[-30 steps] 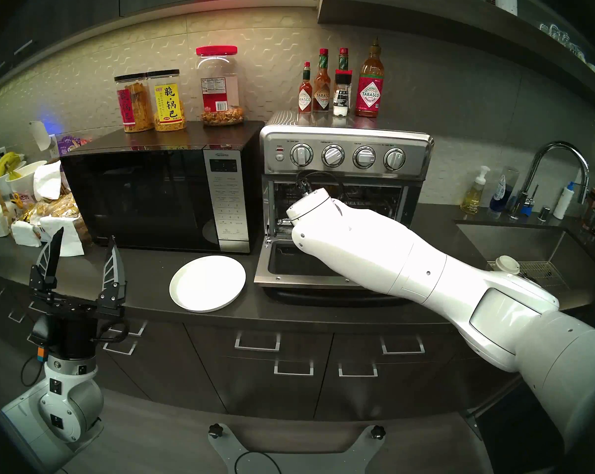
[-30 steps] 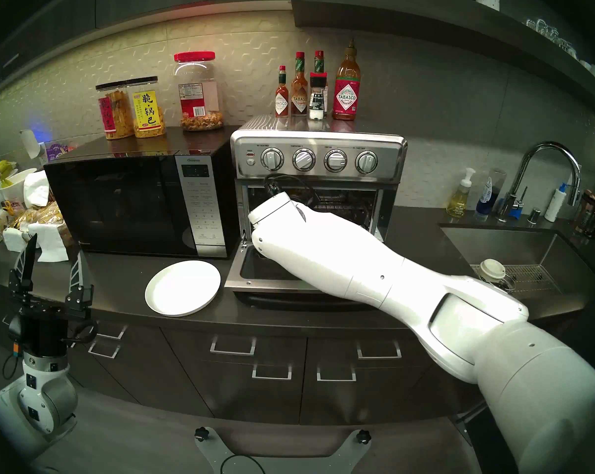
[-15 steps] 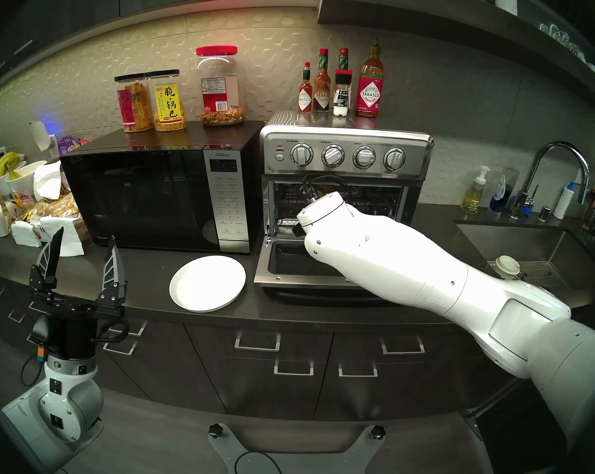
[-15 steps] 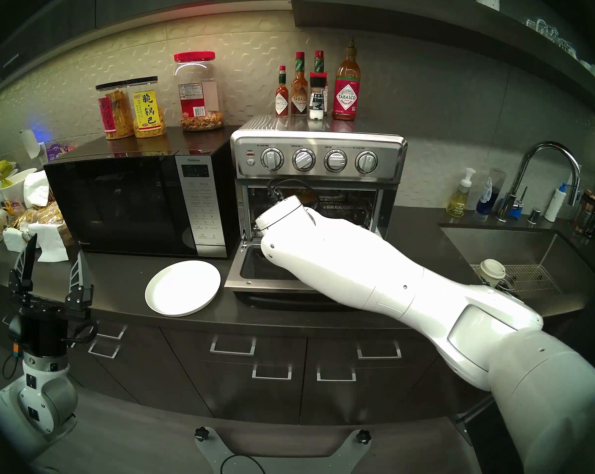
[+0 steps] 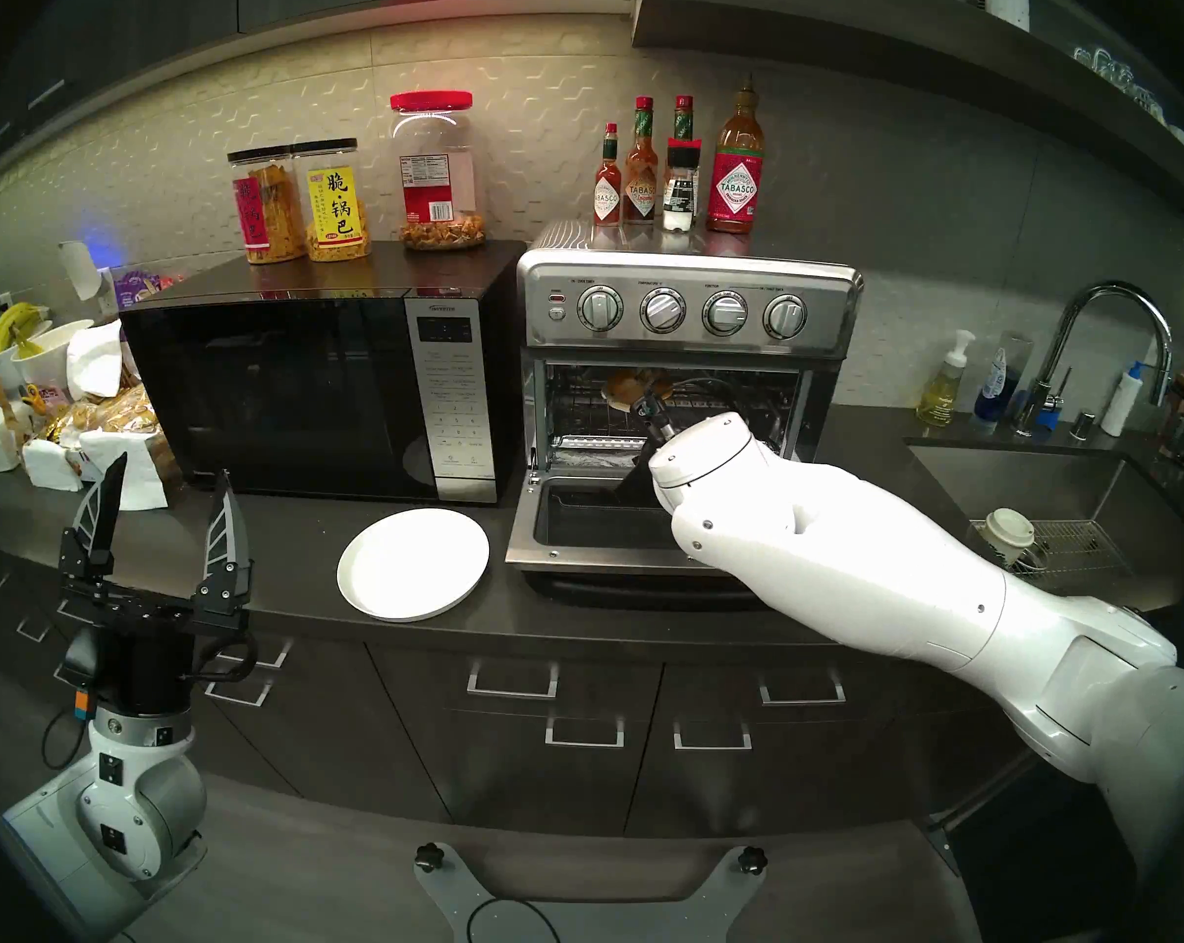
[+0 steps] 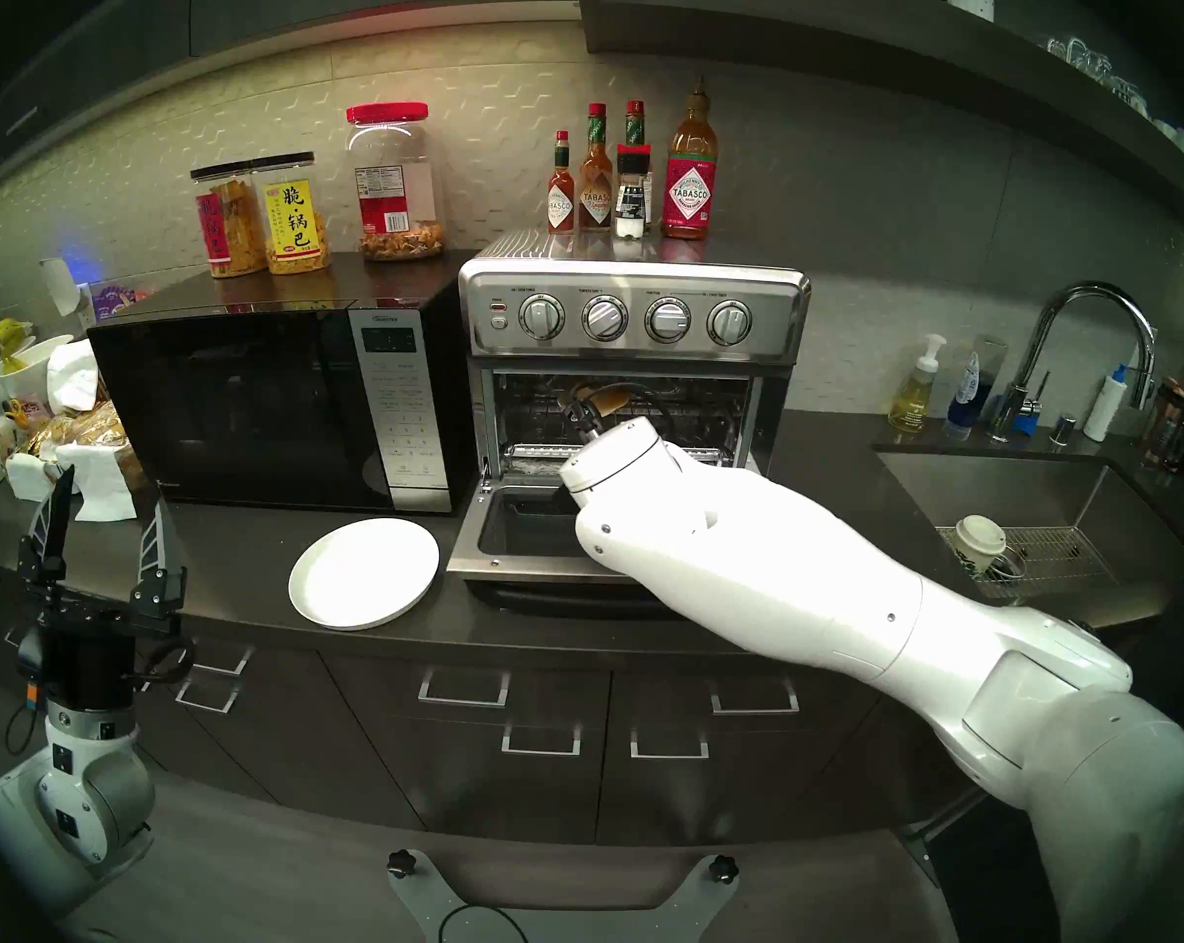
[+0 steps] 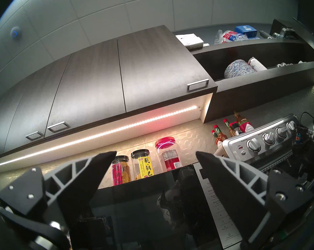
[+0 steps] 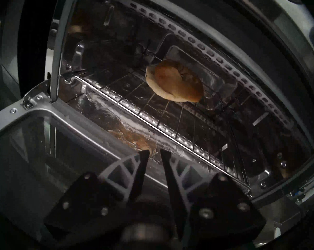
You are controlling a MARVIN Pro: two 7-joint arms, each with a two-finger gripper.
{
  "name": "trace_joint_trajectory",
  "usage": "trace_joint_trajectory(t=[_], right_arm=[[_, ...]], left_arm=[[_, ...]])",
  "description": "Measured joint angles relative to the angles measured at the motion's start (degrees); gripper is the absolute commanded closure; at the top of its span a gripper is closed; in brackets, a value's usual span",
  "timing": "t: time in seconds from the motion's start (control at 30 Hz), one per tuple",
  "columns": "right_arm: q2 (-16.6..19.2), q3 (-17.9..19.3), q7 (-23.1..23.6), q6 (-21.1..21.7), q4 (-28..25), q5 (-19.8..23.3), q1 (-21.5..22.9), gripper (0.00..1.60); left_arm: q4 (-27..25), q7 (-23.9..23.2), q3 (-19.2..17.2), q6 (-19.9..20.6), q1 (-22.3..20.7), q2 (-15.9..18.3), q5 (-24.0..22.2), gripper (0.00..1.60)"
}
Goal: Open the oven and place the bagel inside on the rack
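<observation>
The stainless oven (image 5: 684, 309) (image 6: 633, 315) stands with its glass door (image 5: 575, 520) (image 8: 44, 136) folded down flat. Inside, the golden-brown bagel (image 8: 172, 81) (image 5: 633, 387) (image 6: 606, 397) lies on the wire rack (image 8: 152, 121), toward the back. My right gripper (image 8: 154, 151) hovers over the door just outside the cavity, apart from the bagel, its fingers only narrowly open and empty. In the head views the white right wrist hides most of it. My left gripper (image 5: 167, 472) (image 6: 113, 492) (image 7: 155, 154) points upward, wide open and empty, at the counter's left front.
An empty white plate (image 5: 412, 564) sits on the counter left of the oven door. A black microwave (image 5: 290, 390) with snack jars on top stands to the left. Sauce bottles (image 5: 671, 173) top the oven. A sink (image 5: 1051, 499) with a paper cup (image 5: 1011, 533) lies right.
My right arm has drawn back out of the oven toward me and to the right, uncovering the bagel on the rack. Its fingers have narrowed. The left arm stayed still.
</observation>
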Motion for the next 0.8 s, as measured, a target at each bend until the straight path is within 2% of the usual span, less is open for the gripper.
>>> trace_joint_trajectory(t=[0.03,0.2,0.27,0.8], right_arm=[[0.8,0.4,0.0,-0.1,-1.0,-0.1,-0.7,0.46],[4.1,2.2,0.1,-0.8,-4.9,-0.5,-3.9,0.32],[5.5,3.0,0.1,-1.3,-6.7,-0.6,-5.3,0.03],[16.5,10.8,4.5,-5.9,-18.8,-0.8,-17.6,0.0]], left_arm=[[0.0,0.0,0.0,0.0,0.0,0.0,0.0,0.0],[0.0,0.0,0.0,0.0,0.0,0.0,0.0,0.0],[0.0,0.0,0.0,0.0,0.0,0.0,0.0,0.0],[0.0,0.0,0.1,0.0,-0.1,0.0,0.0,0.0]])
